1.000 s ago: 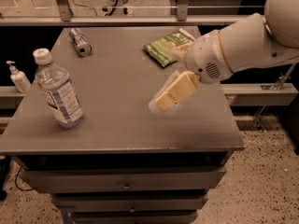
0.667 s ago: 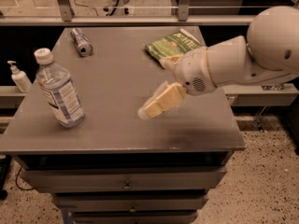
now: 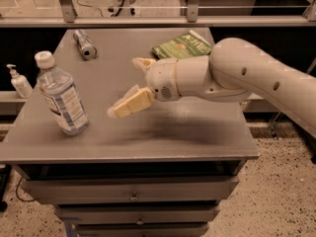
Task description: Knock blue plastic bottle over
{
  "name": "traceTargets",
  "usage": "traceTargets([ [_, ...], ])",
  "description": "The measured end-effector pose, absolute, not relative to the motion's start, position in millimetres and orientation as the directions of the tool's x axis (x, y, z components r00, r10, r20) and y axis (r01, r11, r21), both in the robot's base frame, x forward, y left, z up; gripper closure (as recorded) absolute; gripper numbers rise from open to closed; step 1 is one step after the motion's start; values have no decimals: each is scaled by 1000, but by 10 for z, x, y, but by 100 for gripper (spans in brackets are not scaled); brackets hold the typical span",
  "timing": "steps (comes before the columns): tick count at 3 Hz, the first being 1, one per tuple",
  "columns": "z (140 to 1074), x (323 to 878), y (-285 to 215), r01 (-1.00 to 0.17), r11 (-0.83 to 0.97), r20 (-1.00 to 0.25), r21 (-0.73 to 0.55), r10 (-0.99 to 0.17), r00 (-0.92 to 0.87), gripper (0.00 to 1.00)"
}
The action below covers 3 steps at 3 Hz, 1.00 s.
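On the grey table (image 3: 173, 132) the white arm (image 3: 256, 78) stretches leftward in what looks like the approach step, the blue plastic bottle (image 3: 61, 100) stands upright near the left front edge, and the gripper (image 3: 123, 88), fingers spread, hangs near its right side without touching, so the next move likely calls for a sideways push into its upper body.

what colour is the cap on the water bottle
White cap, camera view; the gripper hovers image-right of the blue plastic bottle.

Cream gripper (image 3: 126, 100) above grey table (image 3: 197, 127), bluish bottle (image 3: 63, 98), white cap (image 3: 44, 59), blue-and-white label (image 3: 68, 104), green packet (image 3: 181, 45), silver can (image 3: 85, 44)
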State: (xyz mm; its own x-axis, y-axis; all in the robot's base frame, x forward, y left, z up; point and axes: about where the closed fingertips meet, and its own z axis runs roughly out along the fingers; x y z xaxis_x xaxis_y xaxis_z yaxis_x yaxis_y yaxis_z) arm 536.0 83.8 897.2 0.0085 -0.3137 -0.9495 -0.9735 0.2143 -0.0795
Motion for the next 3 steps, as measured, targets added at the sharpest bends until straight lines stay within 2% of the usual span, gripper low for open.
traceTargets([
  [1,8993,5412,1332,-986,149,-973,-79,-225,44,0],
  [3,9104,5219,1939,-998,36,-995,-44,-93,41,0],
])
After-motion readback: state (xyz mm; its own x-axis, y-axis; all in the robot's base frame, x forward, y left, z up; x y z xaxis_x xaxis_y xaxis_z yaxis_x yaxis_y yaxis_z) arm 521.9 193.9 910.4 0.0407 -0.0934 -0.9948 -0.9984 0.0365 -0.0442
